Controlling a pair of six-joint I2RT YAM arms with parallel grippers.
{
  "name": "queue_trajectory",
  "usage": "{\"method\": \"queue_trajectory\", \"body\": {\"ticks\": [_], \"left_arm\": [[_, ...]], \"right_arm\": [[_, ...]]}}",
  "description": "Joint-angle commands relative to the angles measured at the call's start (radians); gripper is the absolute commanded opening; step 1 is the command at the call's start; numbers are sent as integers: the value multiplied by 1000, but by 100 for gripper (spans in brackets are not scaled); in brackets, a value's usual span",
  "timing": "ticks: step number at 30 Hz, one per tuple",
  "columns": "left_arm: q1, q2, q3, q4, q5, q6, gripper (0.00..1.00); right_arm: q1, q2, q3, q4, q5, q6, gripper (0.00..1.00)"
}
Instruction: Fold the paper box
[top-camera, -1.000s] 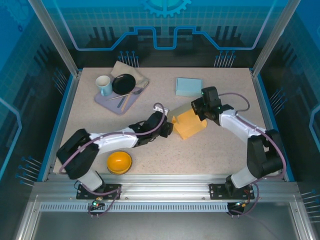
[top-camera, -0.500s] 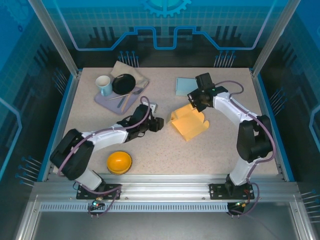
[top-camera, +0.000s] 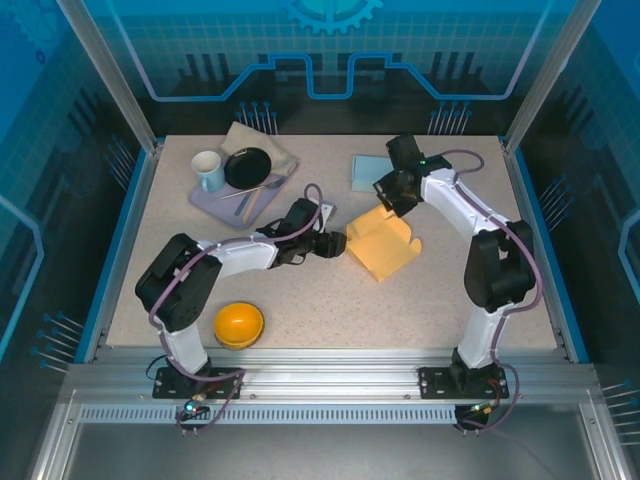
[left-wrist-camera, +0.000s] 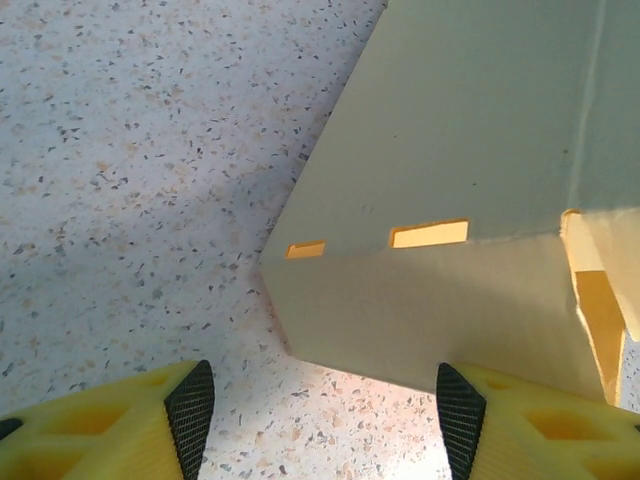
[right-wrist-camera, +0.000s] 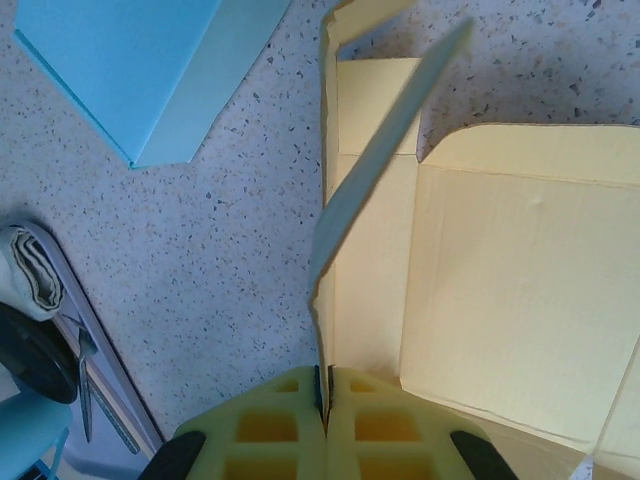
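Two-handed work on paper box (top-camera: 385, 245) mid-frame: right hand (top-camera: 394, 200) clamped on its upper wall, now stood upright; left hand (top-camera: 336, 244) back at left corner, spread wider, apparently not touching. Folding barely begun.

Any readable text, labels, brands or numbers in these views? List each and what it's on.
None can be read in any view.
The yellow box is blank inside and out.
The blue sheet is plain.
The mug is unmarked.
The back wall carries a gear graphic and line patterns, no words.
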Motion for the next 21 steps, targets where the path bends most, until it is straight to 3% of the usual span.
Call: {"method": "queue_trajectory", "body": {"ticks": [1,13,21], "left_arm": [[-1,17,27,-9,42,27,64],[-2,20,9,7,65,23,69],[29,-55,-38,40,98,-23,72]], "right_arm": [[-2,52,68,-99,28,26,0],[62,181,260,-244,107,96,0],[81,159,250,-264,217,134,0]]}}
